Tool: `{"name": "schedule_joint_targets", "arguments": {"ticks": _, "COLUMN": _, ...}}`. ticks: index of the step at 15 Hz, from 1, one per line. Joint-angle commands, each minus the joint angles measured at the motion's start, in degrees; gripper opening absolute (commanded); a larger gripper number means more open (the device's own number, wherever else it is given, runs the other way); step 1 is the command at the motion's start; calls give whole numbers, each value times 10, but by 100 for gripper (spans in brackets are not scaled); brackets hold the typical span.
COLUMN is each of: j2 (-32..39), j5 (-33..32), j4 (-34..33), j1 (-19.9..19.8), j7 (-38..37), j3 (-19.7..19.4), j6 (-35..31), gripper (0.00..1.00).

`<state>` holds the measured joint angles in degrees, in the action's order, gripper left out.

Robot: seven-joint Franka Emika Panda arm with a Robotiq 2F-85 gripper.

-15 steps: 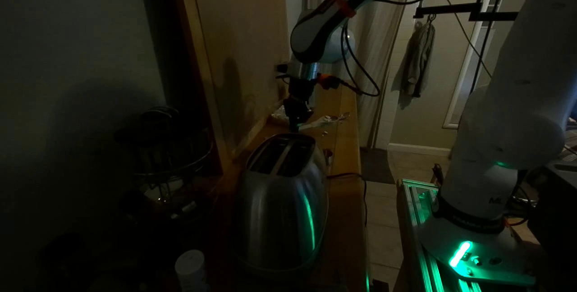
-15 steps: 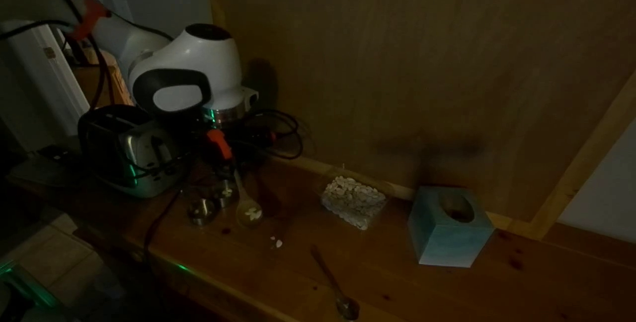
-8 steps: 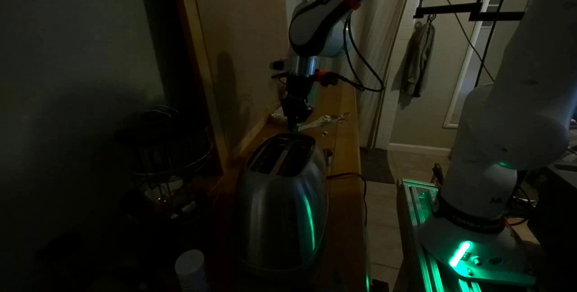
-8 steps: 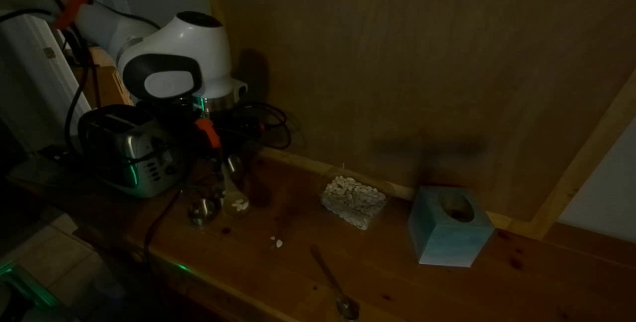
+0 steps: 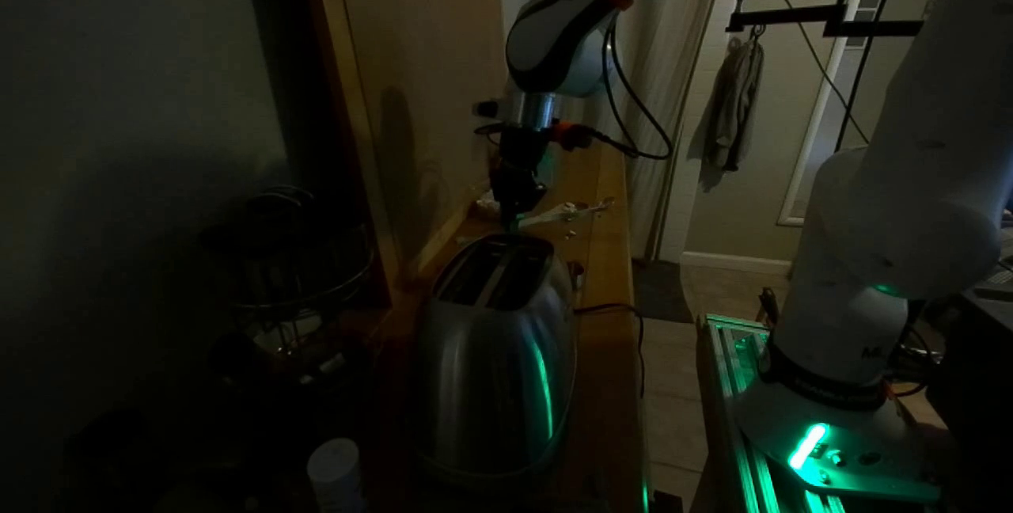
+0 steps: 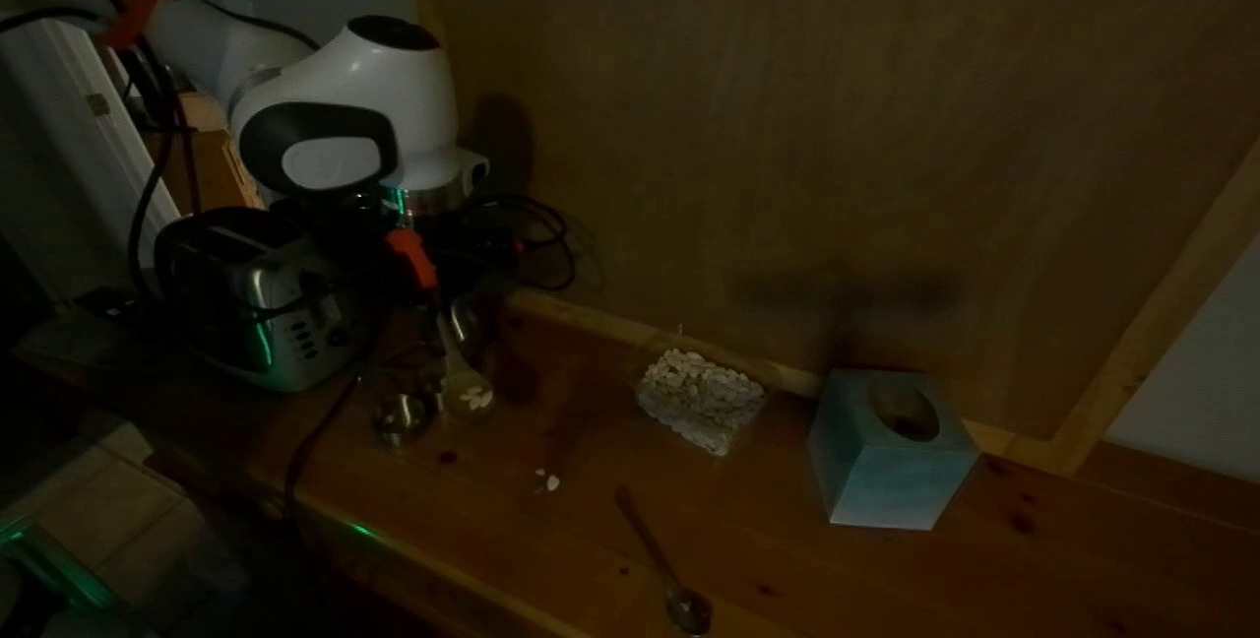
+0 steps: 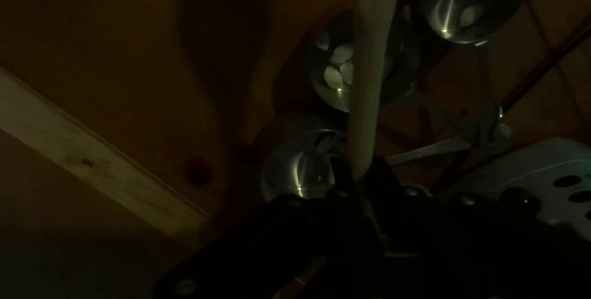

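Wrist view: our gripper (image 7: 363, 181) clasps the pale spoon (image 7: 371, 68). It has shifted, bringing our seeds (image 6: 476, 398) nearer the cups (image 7: 293, 167).

Seeds (image 6: 475, 398) on spoon (image 7: 370, 73), spoon over measuring cups (image 7: 300, 170), toaster (image 5: 495, 370) beside them

I see a matt wooden spoon (image 7: 371, 68) at upper centre of my wrist view, a glossy metal cup (image 7: 300, 170) at lower centre, and, low in an exterior view, a smooth wooden table (image 6: 837, 579).
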<state>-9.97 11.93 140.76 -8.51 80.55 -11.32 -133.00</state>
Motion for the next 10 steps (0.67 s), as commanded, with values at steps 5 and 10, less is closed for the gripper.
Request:
{"name": "schedule_joint_targets", "arguments": {"ticks": 5, "j2": -39, "j5": 87, "j4": 2, "j1": 36, "j7": 71, "j3": -16, "j6": 47, "gripper": 4}}
{"name": "schedule_joint_targets", "arguments": {"ticks": 10, "j2": -44, "j5": 170, "j4": 6, "j1": 54, "j7": 139, "j3": -24, "j6": 48, "gripper": 4}}
